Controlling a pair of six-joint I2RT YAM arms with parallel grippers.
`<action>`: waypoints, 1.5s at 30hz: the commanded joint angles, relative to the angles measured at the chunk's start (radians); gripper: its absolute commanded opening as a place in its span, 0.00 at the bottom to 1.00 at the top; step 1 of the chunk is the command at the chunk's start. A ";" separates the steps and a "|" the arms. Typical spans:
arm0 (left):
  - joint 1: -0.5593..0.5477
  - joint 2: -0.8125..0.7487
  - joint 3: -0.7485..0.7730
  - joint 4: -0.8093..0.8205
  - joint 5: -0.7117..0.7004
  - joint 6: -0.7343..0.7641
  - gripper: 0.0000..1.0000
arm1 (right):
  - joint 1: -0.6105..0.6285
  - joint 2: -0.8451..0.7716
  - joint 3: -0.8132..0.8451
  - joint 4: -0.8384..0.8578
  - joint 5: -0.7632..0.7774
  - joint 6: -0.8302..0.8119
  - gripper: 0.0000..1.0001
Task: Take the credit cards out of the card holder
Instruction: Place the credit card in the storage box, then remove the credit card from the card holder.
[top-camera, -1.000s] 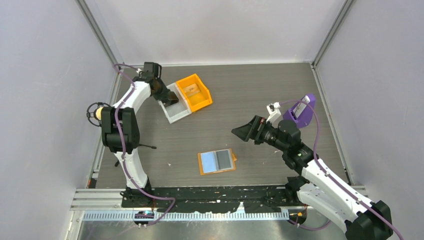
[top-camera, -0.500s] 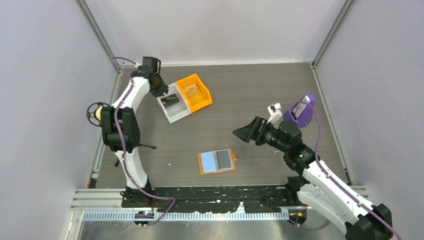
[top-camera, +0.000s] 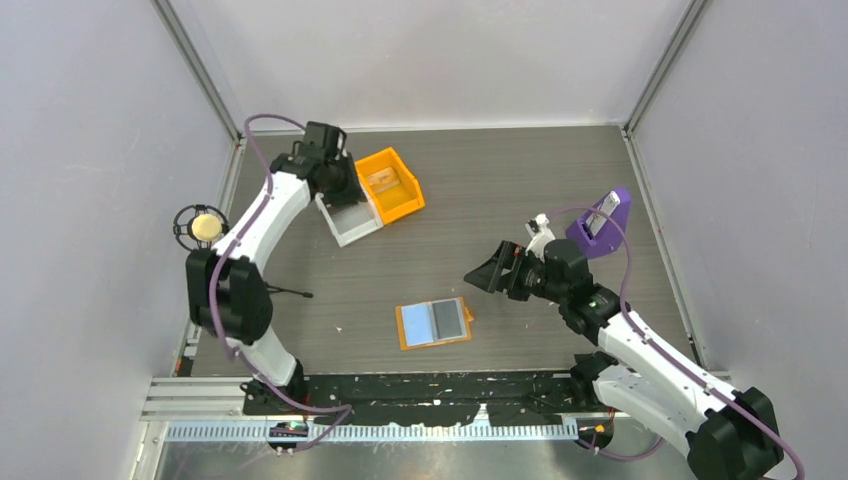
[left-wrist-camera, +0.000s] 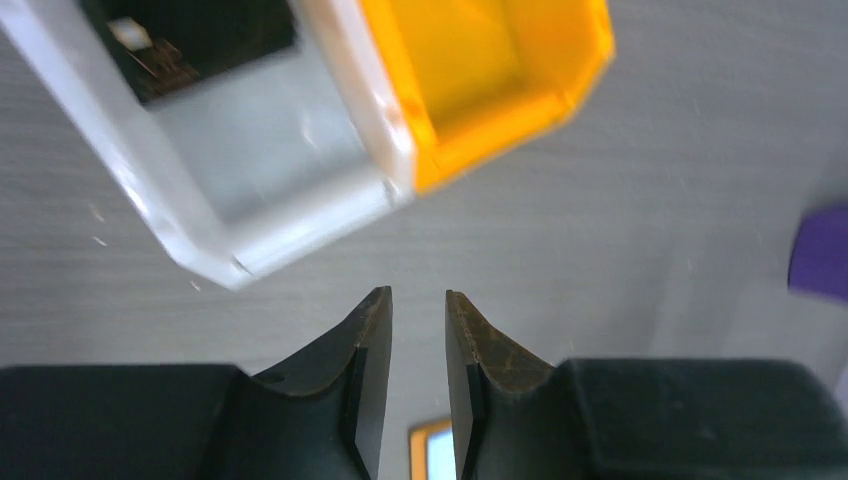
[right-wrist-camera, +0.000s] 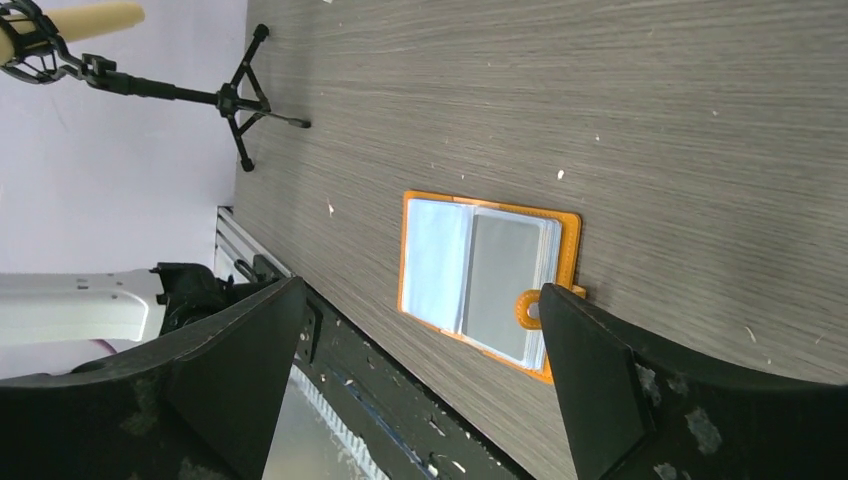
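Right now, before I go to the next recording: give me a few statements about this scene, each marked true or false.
1. The card holder lies open on the table. True.
2. The right gripper is shut on the card holder. False: its jaws stand wide open, apart from the holder.
3. The white bin touches the orange bin. True.
4. The left gripper grips a card. False: its fingers are slightly parted with nothing between them.
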 joint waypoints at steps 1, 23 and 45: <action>-0.113 -0.158 -0.138 0.011 0.094 0.015 0.29 | -0.004 0.012 -0.019 0.017 -0.036 -0.008 0.93; -0.561 -0.321 -0.767 0.615 0.363 -0.263 0.28 | 0.023 -0.071 -0.153 0.153 -0.202 -0.041 0.72; -0.562 -0.487 -1.025 0.646 0.096 -0.297 0.17 | 0.338 0.384 0.125 0.104 0.144 -0.037 0.51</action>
